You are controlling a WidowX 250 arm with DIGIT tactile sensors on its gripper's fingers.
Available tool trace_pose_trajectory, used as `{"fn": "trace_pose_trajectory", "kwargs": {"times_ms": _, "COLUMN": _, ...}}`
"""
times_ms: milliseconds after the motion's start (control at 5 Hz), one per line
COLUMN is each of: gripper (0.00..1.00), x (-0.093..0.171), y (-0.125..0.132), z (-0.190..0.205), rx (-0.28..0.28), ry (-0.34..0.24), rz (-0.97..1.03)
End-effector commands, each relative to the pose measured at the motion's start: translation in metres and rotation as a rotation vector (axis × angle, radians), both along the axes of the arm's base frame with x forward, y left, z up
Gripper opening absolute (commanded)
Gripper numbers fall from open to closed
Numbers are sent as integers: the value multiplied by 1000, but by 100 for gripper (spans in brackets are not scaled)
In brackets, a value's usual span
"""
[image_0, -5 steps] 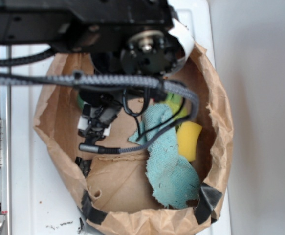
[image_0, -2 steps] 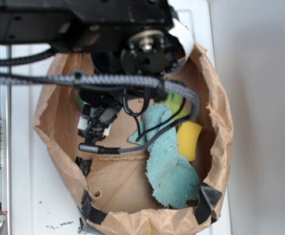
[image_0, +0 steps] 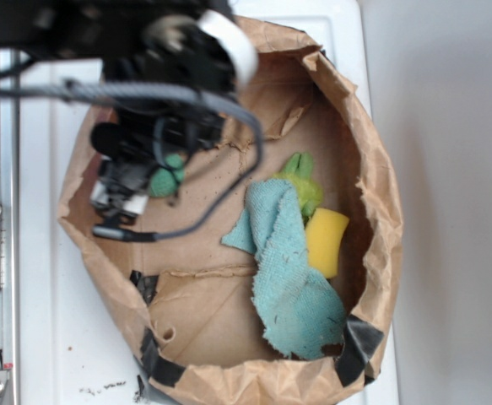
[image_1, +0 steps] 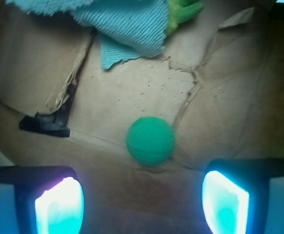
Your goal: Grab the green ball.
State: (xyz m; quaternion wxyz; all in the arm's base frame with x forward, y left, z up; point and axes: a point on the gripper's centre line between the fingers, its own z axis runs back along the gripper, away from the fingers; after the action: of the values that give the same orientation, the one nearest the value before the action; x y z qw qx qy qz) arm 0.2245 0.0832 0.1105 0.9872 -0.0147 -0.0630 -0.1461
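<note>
The green ball [image_0: 168, 179] is small, round and teal-green. It lies on the floor of the brown paper bag [image_0: 382, 211], at its left side. In the wrist view the green ball [image_1: 150, 140] lies free on the paper, just ahead of the fingertips and centred between them. My gripper [image_1: 142, 204] is open, with both glowing pads [image_1: 59, 207] wide apart and nothing between them. In the exterior view my gripper [image_0: 144, 181] hangs over the bag's left side, right beside the ball and partly covering it.
A teal-blue terry cloth [image_0: 289, 283] lies at the bag's right, also in the wrist view [image_1: 127, 24]. A lime-green fuzzy thing [image_0: 303, 181] and a yellow sponge [image_0: 326, 240] lie next to it. The bag walls stand all round. Black tape [image_1: 44, 123] marks the bag.
The arm has moved to the left and toward the frame's top. The ball and the lime-green fuzzy thing, partly hidden under the arm before, now show more fully.
</note>
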Motion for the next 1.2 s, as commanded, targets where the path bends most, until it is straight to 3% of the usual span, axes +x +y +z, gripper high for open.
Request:
{"fn": "trace_pose_trajectory", "kwargs": {"times_ms": 0, "gripper": 100, "x": 21, "y": 12, "z": -14, "rx": 47, "ry": -116, "rz": 35}}
{"fn": "trace_pose_trajectory", "kwargs": {"times_ms": 400, "gripper": 100, "x": 56, "y": -5, "z": -16, "rx": 75, "ry": -115, "rz": 82}}
{"fn": "trace_pose_trajectory", "kwargs": {"times_ms": 1000, "gripper": 100, "x": 44, "y": -28, "z": -34, "rx": 51, "ry": -81, "rz": 84}}
